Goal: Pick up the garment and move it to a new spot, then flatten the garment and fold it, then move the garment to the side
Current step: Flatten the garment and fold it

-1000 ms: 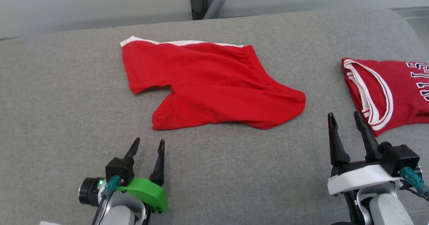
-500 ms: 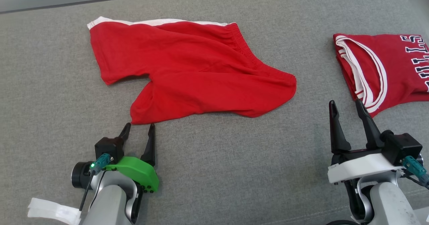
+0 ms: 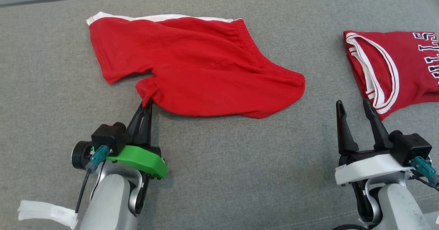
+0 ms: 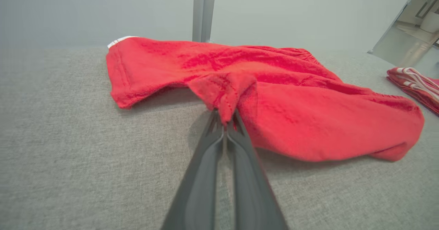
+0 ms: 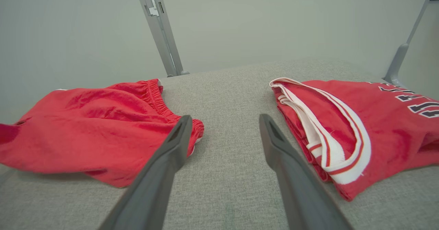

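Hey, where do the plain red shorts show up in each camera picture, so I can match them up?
Head view: shorts upper centre-left, near leg corner pinched by the left gripper.
Left wrist view: shorts across the middle, that corner between the shut fingers at centre.
Right wrist view: shorts at left, waistband toward centre.
Shared landmark: the folded red jersey with white trim, right of the shorts in every view.

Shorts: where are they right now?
Head view: shorts lie centre-left on the grey surface, left of the jersey. The left gripper is shut on their near leg hem.
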Tool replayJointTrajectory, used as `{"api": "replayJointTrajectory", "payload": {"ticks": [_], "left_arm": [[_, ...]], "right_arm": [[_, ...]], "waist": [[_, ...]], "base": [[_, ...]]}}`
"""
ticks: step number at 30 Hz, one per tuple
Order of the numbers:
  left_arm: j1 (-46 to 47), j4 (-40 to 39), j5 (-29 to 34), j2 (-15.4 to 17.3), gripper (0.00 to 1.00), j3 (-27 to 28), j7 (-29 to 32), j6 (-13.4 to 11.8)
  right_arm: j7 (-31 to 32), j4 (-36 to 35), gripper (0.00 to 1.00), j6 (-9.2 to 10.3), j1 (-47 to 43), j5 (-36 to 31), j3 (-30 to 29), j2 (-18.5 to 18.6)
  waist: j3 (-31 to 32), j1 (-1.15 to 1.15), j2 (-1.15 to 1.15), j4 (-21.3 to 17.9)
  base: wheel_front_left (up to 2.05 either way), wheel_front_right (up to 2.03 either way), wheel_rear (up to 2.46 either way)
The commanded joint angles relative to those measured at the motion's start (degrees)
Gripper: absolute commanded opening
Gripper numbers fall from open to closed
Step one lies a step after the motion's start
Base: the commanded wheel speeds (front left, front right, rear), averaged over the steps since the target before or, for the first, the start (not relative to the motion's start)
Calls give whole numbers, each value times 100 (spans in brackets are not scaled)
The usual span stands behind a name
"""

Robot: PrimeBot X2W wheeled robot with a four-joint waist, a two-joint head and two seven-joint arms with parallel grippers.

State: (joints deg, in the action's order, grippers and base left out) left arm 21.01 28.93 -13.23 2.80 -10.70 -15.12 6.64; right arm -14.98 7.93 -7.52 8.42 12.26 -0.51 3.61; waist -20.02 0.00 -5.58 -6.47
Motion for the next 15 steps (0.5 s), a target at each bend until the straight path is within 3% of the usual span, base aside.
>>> {"api": "replayJointTrajectory", "payload": {"ticks": [1, 7, 15], "left_arm": [[-141, -229, 58, 21, 0, 11, 3, 32], [-513, -1201, 180, 21, 0, -245, 2, 80], [-1085, -1828, 367, 19, 0, -615, 2, 90]], "right_arm": [[-8, 37, 100, 8, -51, 38, -34, 8], [-8, 219, 100, 8, -270, 110, -109, -35], [-8, 496, 100, 8, -683, 303, -194, -69]], "waist": [[96, 0, -1, 88], [565, 0, -1, 479], [1143, 0, -1, 1137]], "base": [[0, 0, 0], [0, 0, 0], [0, 0, 0]]}}
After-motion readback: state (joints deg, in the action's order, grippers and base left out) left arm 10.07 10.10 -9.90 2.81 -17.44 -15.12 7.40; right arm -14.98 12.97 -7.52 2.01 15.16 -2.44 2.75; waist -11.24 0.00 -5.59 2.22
